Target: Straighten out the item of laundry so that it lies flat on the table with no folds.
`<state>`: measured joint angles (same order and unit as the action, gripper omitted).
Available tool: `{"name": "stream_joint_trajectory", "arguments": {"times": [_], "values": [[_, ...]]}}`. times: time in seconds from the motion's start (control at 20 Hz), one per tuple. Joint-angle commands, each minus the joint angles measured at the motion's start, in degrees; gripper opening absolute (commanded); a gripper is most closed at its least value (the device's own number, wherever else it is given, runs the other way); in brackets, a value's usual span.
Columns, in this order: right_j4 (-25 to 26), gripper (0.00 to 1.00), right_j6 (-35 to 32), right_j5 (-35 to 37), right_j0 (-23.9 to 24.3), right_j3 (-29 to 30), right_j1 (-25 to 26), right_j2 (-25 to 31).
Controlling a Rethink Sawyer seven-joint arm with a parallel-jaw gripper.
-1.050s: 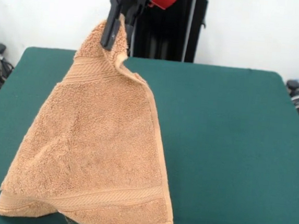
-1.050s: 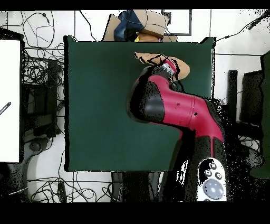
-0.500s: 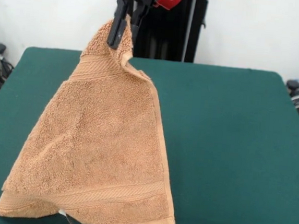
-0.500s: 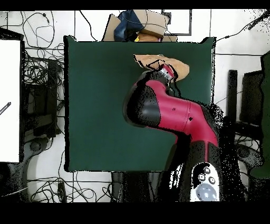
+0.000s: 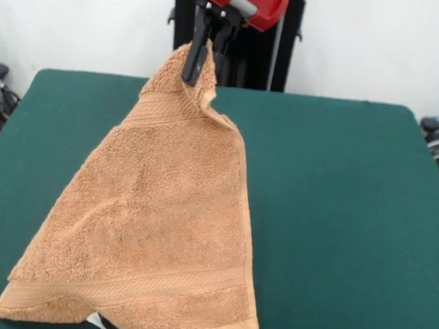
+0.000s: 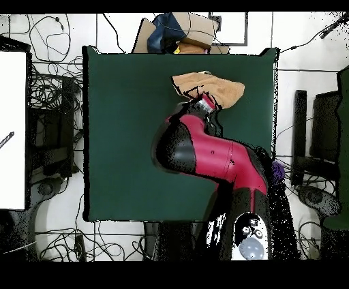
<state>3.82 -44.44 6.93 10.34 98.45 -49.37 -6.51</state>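
Towel (image 5: 159, 236) hanging in a tan drape over the left half of the green table (image 5: 337, 221), its top corner pinched in the closed gripper (image 5: 198, 55), its lower hem resting near the front edge, with bare felt open to the right.

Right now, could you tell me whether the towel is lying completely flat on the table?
No, the claw holds one corner of the towel up above the table.

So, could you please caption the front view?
Gripper lifts the tan towel by one corner above the green table.
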Motion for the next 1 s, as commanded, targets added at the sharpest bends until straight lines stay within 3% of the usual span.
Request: {"name": "stream_joint_trajectory", "arguments": {"times": [0.05,0.45,1.0], "values": [[-2.71,0.00,-21.32,-4.73,-0.08,10.38,1.35,-1.02],[-4.22,0.00,-21.83,-8.63,0.45,15.33,0.57,-0.60],[-8.18,0.00,-24.32,-13.09,-2.63,24.60,-3.49,-2.04]]}}
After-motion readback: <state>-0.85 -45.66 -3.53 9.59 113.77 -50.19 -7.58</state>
